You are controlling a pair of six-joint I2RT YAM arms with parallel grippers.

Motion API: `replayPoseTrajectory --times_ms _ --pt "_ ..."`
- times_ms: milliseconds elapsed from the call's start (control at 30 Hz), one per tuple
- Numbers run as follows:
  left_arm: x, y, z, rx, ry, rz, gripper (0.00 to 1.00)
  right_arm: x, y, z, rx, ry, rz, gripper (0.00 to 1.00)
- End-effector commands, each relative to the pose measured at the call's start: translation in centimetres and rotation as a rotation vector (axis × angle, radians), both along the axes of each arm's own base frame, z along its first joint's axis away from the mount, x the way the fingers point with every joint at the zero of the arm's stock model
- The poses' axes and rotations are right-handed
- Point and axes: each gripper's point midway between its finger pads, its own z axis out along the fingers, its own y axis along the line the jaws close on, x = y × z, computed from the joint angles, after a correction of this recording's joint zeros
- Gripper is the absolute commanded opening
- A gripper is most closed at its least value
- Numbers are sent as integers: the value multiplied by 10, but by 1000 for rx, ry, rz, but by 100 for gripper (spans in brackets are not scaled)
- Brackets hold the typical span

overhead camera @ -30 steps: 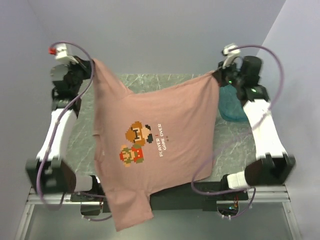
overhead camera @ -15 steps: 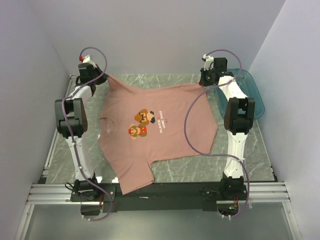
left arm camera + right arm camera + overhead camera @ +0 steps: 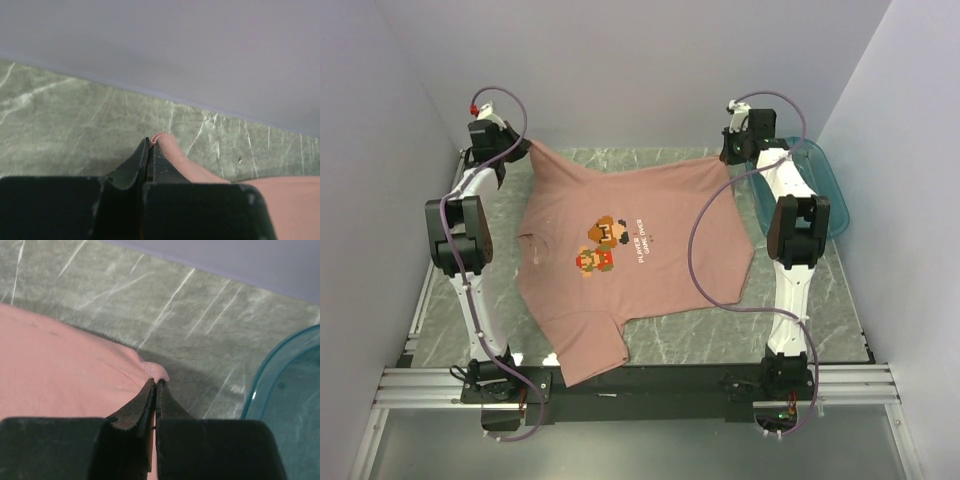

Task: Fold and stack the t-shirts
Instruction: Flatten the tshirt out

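Firmly, left fingers [image 3: 133, 169] and right fingers [image 3: 138, 409] pinch far corners of the spread t-shirt [image 3: 660, 285].

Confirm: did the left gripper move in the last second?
Yes. The left gripper has come down from high above the marble table to its far-left corner, shut on the pink t-shirt.

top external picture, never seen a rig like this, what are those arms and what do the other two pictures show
Those are two robot arms bolted to a green table. The wide picture looks down from above and behind them; the other two come from a camera on each wrist. A salmon-pink t-shirt with a pixel-game print lies spread on the table. The left gripper and right gripper are each pinched shut on its far edge. A teal tub sits at the far right.
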Motion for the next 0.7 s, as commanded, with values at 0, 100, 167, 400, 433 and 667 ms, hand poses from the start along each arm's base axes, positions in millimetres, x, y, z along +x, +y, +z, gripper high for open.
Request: replayPoseTrajectory --times_ms 0,100,167,400,433,667 --pt "-14 3 83 26 -177 -24 0 -3 11 57 25 -114 33 0" --pt "-24 -4 80 31 -160 -76 0 -8 14 57 31 -106 45 0" --pt "-33 -10 76 27 -145 -106 0 -13 14 56 33 -101 53 0" --pt "-72 -25 77 4 -135 -166 0 -32 11 50 17 -92 63 0" --pt "-75 -26 75 2 -129 -167 0 -34 10 49 16 -87 61 0" --pt "-105 -26 59 2 -78 -151 0 -42 -1 51 -1 -96 31 0"
